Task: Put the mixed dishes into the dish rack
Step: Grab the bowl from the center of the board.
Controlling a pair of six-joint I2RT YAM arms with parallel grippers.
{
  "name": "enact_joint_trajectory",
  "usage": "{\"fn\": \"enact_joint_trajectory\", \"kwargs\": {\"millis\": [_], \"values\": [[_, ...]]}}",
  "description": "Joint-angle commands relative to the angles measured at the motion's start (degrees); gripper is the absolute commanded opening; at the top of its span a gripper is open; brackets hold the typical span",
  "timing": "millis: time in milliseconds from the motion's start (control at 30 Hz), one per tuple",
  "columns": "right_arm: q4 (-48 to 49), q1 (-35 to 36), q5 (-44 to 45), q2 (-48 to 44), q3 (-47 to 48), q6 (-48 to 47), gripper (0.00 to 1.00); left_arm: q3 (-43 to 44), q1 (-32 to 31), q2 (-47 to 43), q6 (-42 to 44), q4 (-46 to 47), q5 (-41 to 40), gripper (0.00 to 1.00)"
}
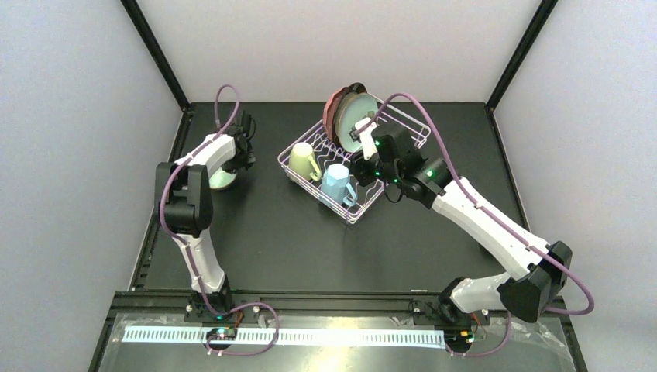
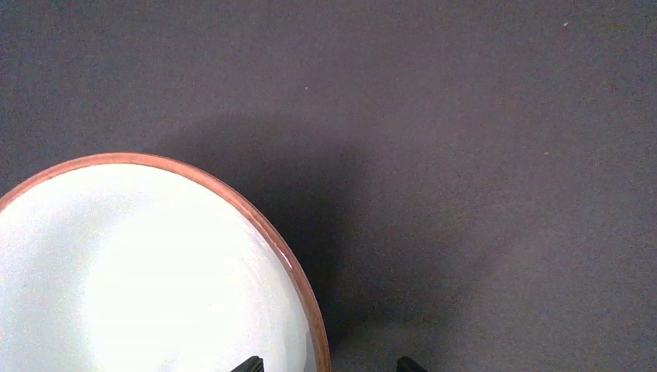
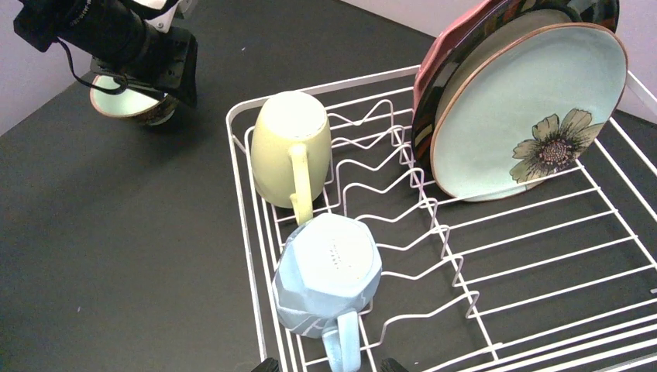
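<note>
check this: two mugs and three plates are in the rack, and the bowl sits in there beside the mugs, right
No: the bowl sits on the table outside the dish rack, as the right wrist view shows. The cream mug, light-blue mug and three plates are in it.

1. Dish rack (image 3: 542,263) sits mid-table (image 1: 271,240), twd far side.
2. In rack, near-left end: mug (image 3: 290,147) upside down; 2nd mug (image 3: 329,275) just beside, nearer.
3. Far end: plates (image 3: 527,116) on edge, one behind another.
4. Bowl (image 1: 225,180) on table, left of rack, apart.
</note>
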Motion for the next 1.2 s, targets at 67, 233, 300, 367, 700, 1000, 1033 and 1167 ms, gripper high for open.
{"fn": "enact_joint_trajectory", "kwargs": {"millis": [67,233,300,367,700,1000,1033,1167], "values": [[1.29,-0.32,1.36,1.42,1.77,-0.35,0.75,1.50,0.83,2.48,0.17,-0.42,-1.87,0.92],[1.49,-0.32,1.43,1.71,2.03,-0.12,0.75,1.14,1.47,2.76,-0.39,-0.53,-2.61,0.75],[1.40,-0.32,1.53,1.84,2.17,-0.12,0.75,1.00,1.77,2.96,-0.54,-0.52,-2.52,0.62],[1.17,-0.32,1.60,1.81,2.36,-0.07,0.75,0.88,1.88,3.17,-0.67,-0.56,-2.38,0.56],[0.31,-0.32,1.95,0.58,1.96,0.38,0.75,0.06,1.89,3.07,-1.79,-0.72,-1.25,0.26],[-0.36,-0.32,1.65,-0.91,1.45,0.59,0.75,-1.67,1.93,0.05,-2.75,-0.96,-1.47,0.01],[-0.42,-0.32,1.68,-1.19,1.35,0.69,0.75,-1.86,1.87,-0.38,-2.88,-1.01,-1.46,0.01],[-0.47,-0.32,1.71,-1.94,0.93,1.06,0.75,-2.57,1.86,-3.10,-3.57,-1.35,-1.28,0.01]]}}
